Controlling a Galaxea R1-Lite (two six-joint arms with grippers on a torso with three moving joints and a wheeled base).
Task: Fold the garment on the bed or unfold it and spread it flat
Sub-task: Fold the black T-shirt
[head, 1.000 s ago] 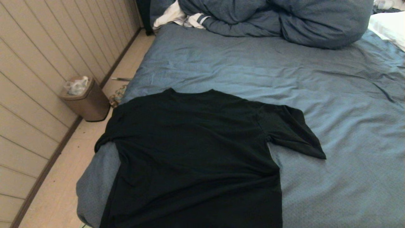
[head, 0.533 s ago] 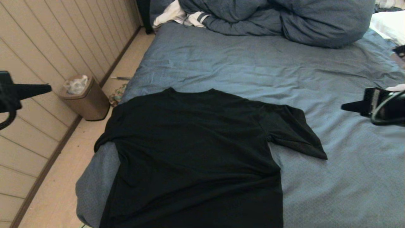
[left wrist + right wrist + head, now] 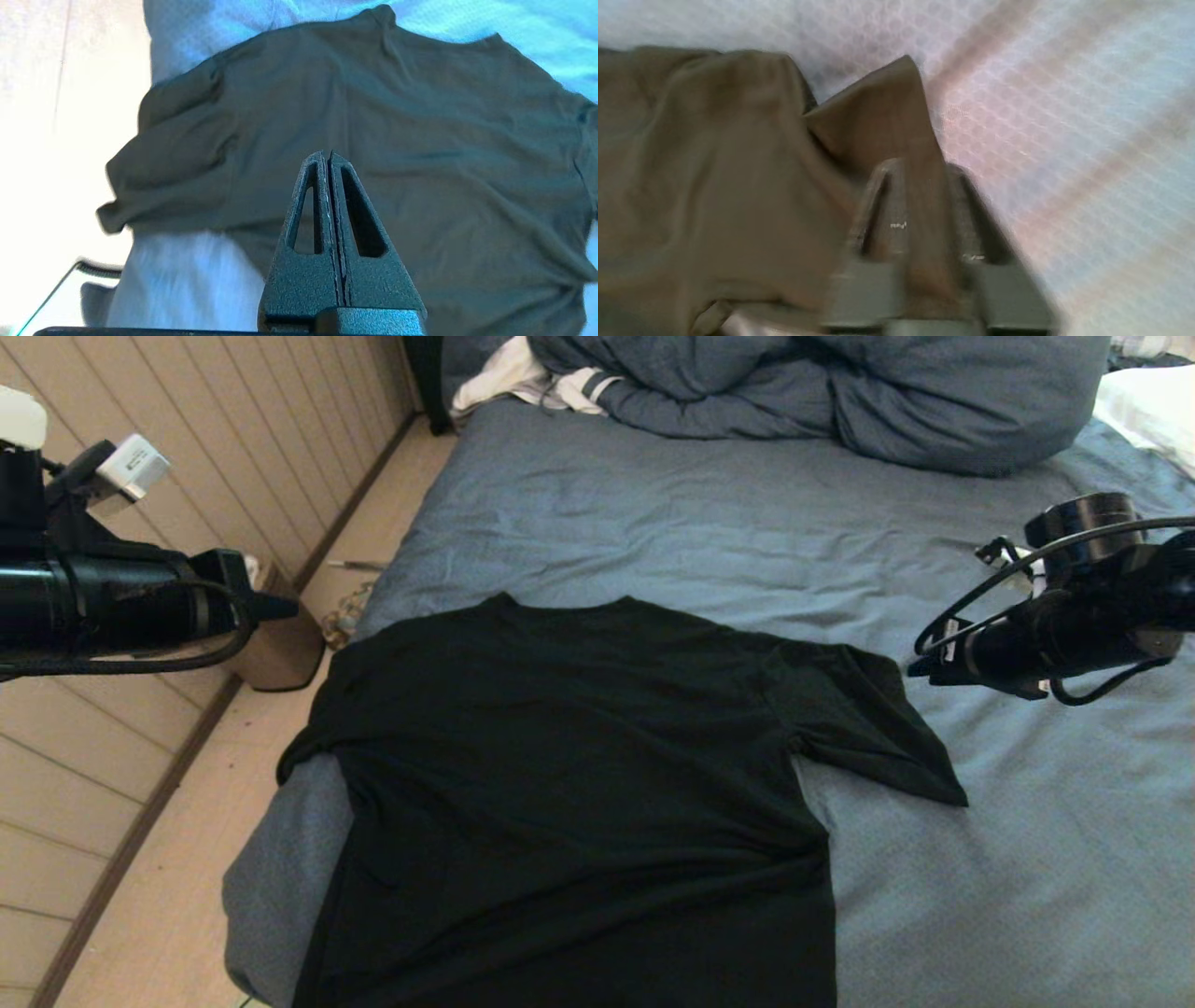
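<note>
Shirt (image 3: 569, 784) fabric is spread plain black side up on the bed (image 3: 709, 541), over the near left corner of the mattress. The collar is turned toward the far end of the bed and the hem runs off the near edge. The sleeve on the robot's left is draped over the left edge of the mattress, while the other sleeve (image 3: 868, 728) is laid flat on the sheet, pointing toward the right side of the bed. Light creases are seen across the body of the shirt.

The left gripper (image 3: 280, 608) is held in the air beyond the left edge of the bed, level with the shirt's shoulder and clear of the cloth. In the left wrist view its fingers (image 3: 327, 186) are pressed together with nothing between them, and the shirt (image 3: 373, 140) is seen spread out beyond them.

The right gripper (image 3: 920, 667) is held above the sheet just beside the tip of the right sleeve. In the right wrist view its fingers (image 3: 887, 205) are spread apart, with the sleeve (image 3: 887, 116) seen beyond and between them; whether the cloth is touched cannot be told.

At the far end of the bed a bulky blue duvet (image 3: 822, 392) is heaped, with white striped clothing (image 3: 532, 378) beside it at the far left corner. A brown bin (image 3: 275, 649) is seen on the floor by the wall, left of the bed.
</note>
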